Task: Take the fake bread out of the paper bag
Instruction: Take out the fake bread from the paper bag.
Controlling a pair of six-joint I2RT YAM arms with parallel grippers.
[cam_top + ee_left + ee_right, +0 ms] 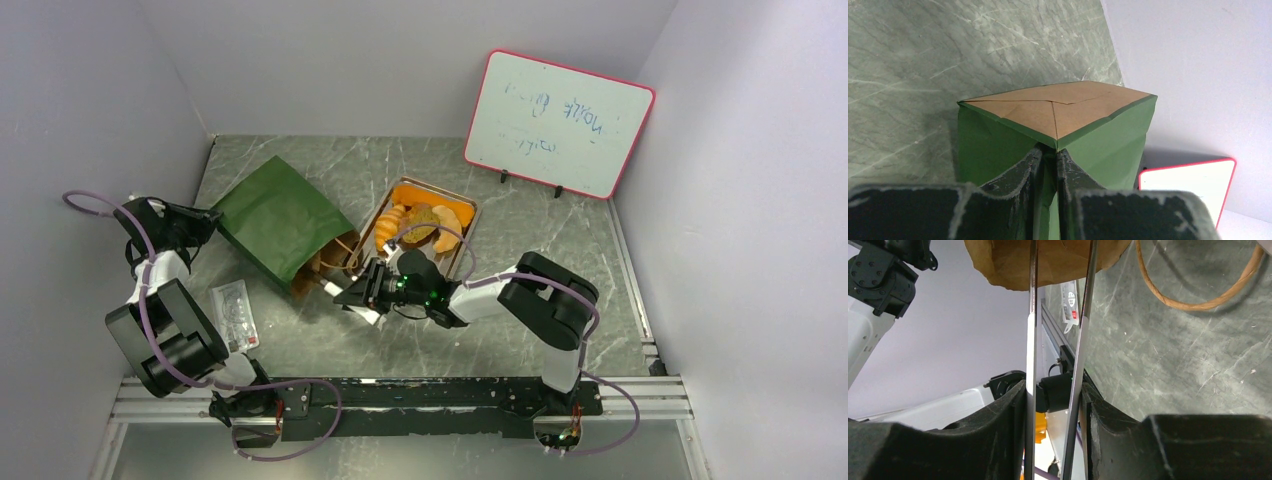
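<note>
The paper bag (275,215) lies on its side on the tabletop (540,250), and the left tool (1049,150) is fully closed, pinching the folded edge of the bag's bottom. The right tool (372,288) is partly closed on thin metal tongs (1031,350), which point at the bag's brown mouth. Pieces of fake bread (420,222) lie in a tray (440,190) just behind this tool.
</note>
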